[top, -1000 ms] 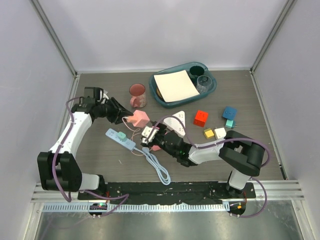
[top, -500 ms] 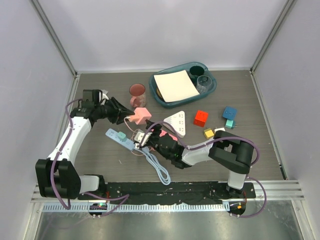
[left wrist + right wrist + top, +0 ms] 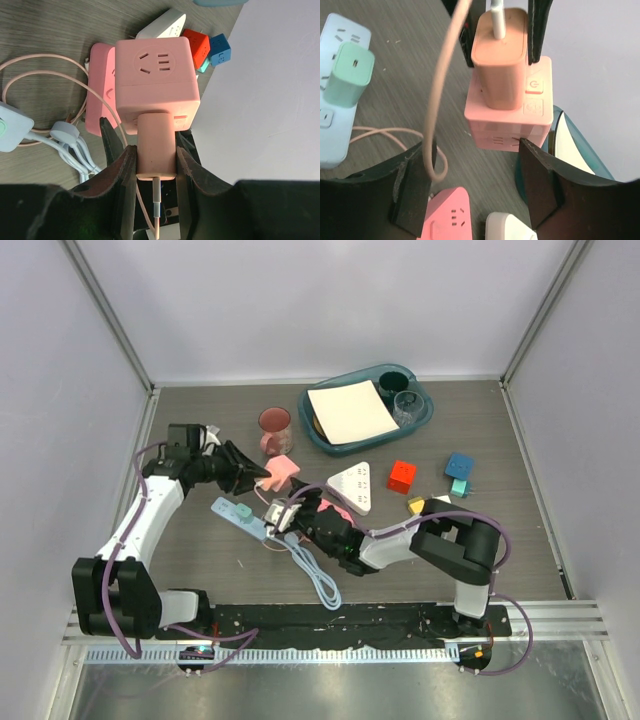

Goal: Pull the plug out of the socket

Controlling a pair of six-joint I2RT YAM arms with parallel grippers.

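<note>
top view: left gripper (image 3: 258, 478) carries the socket (image 3: 284, 470), a pink cube, mid-table; right gripper (image 3: 287, 512) just beside it. left wrist: fingers (image 3: 122, 172) clenched on the plug (image 3: 156, 145), seated in the socket. right wrist alone shows: its jaws released, short of the cube, no grip. step: bracing the socket; next likely clamp cube, pull apart.

Power symbol on button (image 3: 534, 85) of pink cube (image 3: 507, 125), no words legible
</note>
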